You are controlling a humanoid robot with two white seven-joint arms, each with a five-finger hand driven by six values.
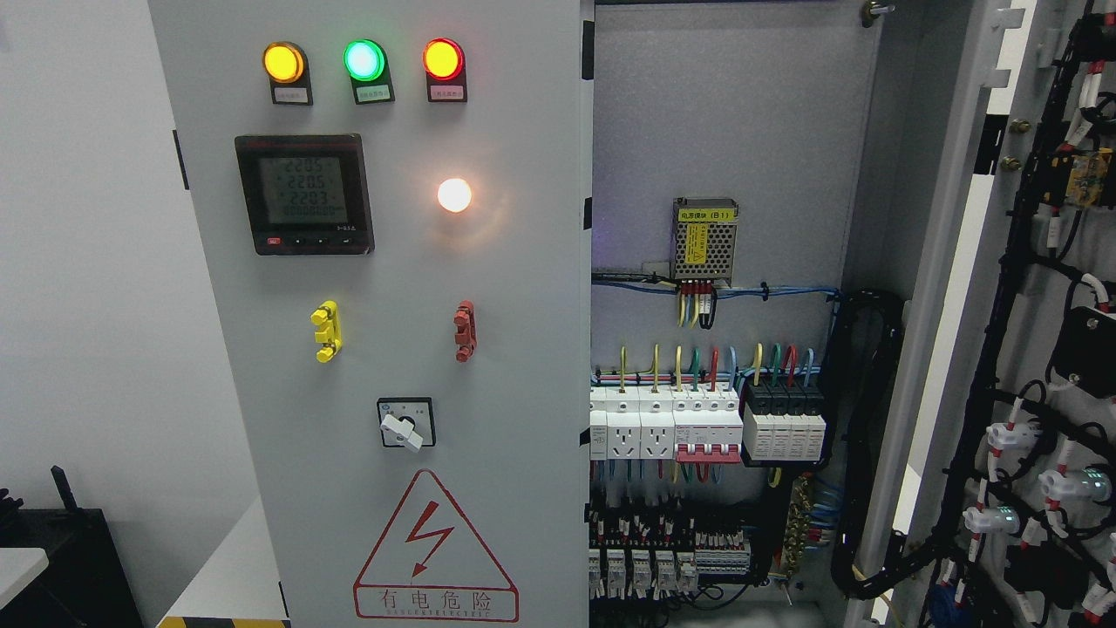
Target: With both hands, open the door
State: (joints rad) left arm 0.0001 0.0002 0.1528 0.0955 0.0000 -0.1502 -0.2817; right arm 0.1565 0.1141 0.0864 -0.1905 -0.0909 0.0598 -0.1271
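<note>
With neither hand seen, so that no grip can be told, the right door (1037, 349) is swung wide while the left door (392, 349) stays shut, and bare wiring (697, 419) could be snagged.

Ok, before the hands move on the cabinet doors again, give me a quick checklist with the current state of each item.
1. Right door swung open: ok, its wired inner side faces the camera.
2. Left door open: not ok, it looks shut, front panel facing the camera.
3. Robot hands in view: not ok, neither shows, so their positions cannot be confirmed.
4. Cabinet powered: the three lamps and the meter are lit, so treat the breakers as live.
5. Handle on left door: cannot tell, none is plainly visible; only the rotary switch and two coloured clips.
6. Path for left door swing: cannot tell.
</note>
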